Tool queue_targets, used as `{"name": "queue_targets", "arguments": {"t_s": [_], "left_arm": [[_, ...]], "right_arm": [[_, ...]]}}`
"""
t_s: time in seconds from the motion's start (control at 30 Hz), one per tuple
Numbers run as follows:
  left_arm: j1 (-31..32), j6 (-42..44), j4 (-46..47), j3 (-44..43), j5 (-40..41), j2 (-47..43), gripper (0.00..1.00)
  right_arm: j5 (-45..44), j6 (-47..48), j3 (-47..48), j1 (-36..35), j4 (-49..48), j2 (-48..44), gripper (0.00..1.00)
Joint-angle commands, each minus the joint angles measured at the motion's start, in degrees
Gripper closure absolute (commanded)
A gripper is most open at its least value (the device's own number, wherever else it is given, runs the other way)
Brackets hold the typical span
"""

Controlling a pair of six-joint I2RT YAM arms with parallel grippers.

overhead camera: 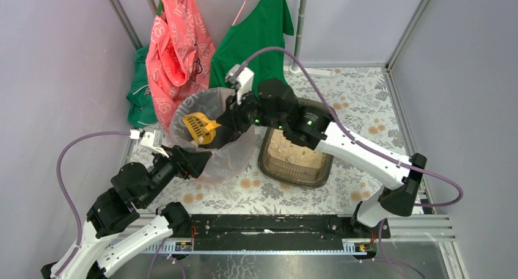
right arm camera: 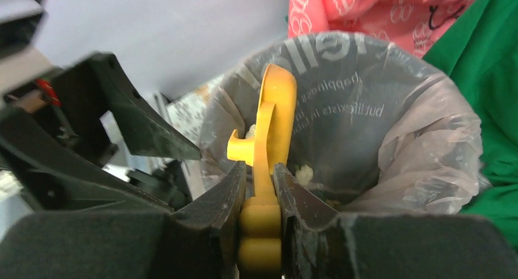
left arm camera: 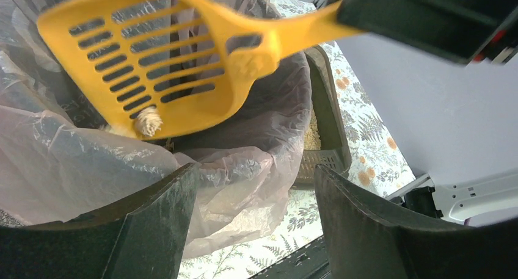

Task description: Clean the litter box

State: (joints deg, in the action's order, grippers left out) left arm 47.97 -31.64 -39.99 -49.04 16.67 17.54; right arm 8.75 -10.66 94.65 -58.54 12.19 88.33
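Note:
The litter box (overhead camera: 300, 180), a dark tray with beige litter, lies right of centre on the floral cloth; its end wall shows in the left wrist view (left arm camera: 333, 117). My right gripper (overhead camera: 230, 121) (right arm camera: 259, 169) is shut on the handle of the yellow slotted scoop (overhead camera: 200, 127) (right arm camera: 273, 123). It holds the scoop tilted over the round bin with the clear bag liner (overhead camera: 235, 151) (right arm camera: 391, 126). A pale clump (left arm camera: 146, 121) sits at the scoop's (left arm camera: 165, 65) low edge. My left gripper (overhead camera: 204, 161) (left arm camera: 256, 172) is open at the bin's near side, with the bag (left arm camera: 244, 163) hanging just beyond its jaws.
A pink garment (overhead camera: 177, 47) and a green shirt (overhead camera: 259, 32) hang at the back, close behind the bin. Another green cloth (overhead camera: 139, 99) lies at the left wall. Grey walls close in both sides. A black rail (overhead camera: 275, 227) runs along the near edge.

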Motion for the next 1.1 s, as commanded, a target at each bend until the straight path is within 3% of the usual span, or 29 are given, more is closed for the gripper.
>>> {"name": "queue_targets", "arguments": {"t_s": [0.0,0.2,0.5,0.67,0.83,1.07], "left_arm": [[0.32,-0.62,0.17,-0.55,-0.44,0.98,0.23],[0.32,-0.79,0.17,-0.27,-0.34,1.33,0.23],[0.36,-0.88,0.90,0.02,-0.69,2.36,0.23],[0.31,-0.96,1.68,0.81,-1.21,2.77,0.23],[0.35,-0.95,2.47,1.13,-1.95,3.28,0.24],[0.31,-0.95,2.46,1.42,-2.32,2.90,0.24]], "right_arm": [[-10.33,11.72,5.54,-3.60,8.89,3.12,1.00],[-19.16,15.79,4.09,-6.63,6.78,1.84,1.00],[-24.38,15.57,-0.16,-7.24,0.31,-6.61,1.00],[-21.40,12.22,-2.23,-5.97,-1.48,-13.14,1.00],[-9.75,-1.64,-8.17,5.60,-4.11,-21.97,1.00],[-8.43,-15.54,-22.44,27.02,-2.39,-35.75,1.00]]}}
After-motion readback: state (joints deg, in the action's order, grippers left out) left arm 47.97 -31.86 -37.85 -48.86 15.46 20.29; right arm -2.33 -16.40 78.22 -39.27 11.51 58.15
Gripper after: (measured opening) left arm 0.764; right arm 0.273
